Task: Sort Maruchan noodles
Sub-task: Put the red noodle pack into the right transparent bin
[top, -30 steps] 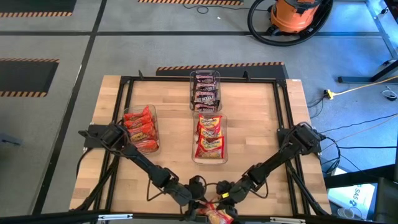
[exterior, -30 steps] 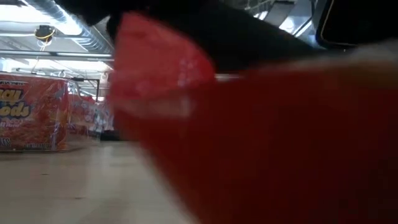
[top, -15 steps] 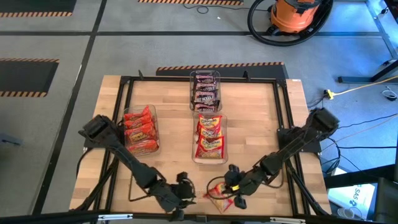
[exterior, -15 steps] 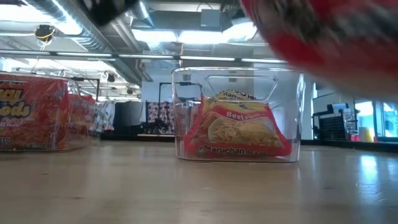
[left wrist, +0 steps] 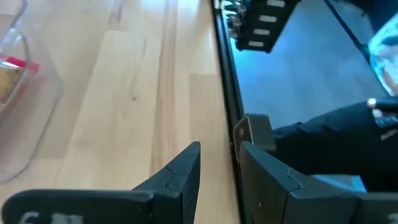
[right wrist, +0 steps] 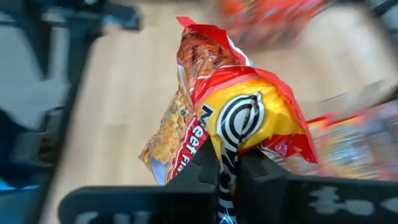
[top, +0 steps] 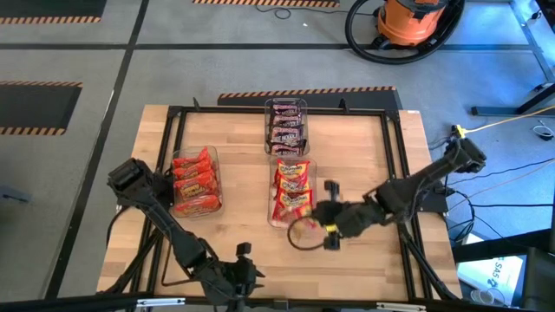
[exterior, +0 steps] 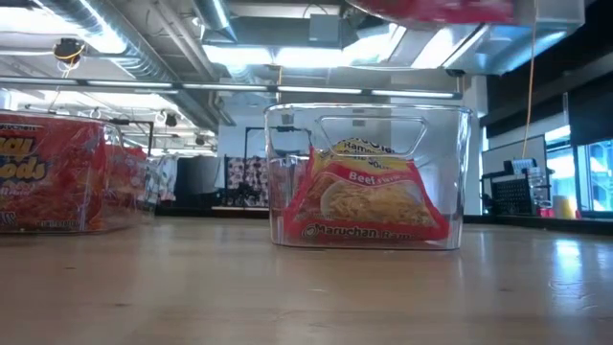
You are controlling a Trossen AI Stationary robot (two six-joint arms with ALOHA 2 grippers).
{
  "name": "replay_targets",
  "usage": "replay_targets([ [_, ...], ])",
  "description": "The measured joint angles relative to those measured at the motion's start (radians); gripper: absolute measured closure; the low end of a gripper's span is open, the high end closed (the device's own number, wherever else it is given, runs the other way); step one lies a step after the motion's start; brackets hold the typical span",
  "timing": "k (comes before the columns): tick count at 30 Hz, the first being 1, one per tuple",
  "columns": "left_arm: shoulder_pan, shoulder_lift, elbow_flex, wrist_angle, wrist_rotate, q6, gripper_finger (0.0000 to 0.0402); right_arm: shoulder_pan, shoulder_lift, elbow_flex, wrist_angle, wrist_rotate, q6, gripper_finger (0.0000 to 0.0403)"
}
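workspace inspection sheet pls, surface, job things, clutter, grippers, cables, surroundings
surface: light wooden table with a black frame around it.
job's things: three clear plastic bins: dark brown packets at the far edge, red-and-yellow packets mid-table, orange-red packets on the left; one red-and-yellow noodle packet is held up.
clutter: nothing seen.
grippers: right gripper shut on the noodle packet beside the middle bin; left gripper at the near edge, holding nothing.
cables: yellow cable on the floor, right.
surroundings: orange shop vacuum, striped floor tape.
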Motion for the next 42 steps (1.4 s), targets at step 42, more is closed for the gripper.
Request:
replay_targets([
  [42, -0.011, 0.000, -0.042, 0.036, -0.104, -0.103, 0.0294, -0.194, 0.352, 0.118, -0.159, -0.314, -0.295, 0.0293],
])
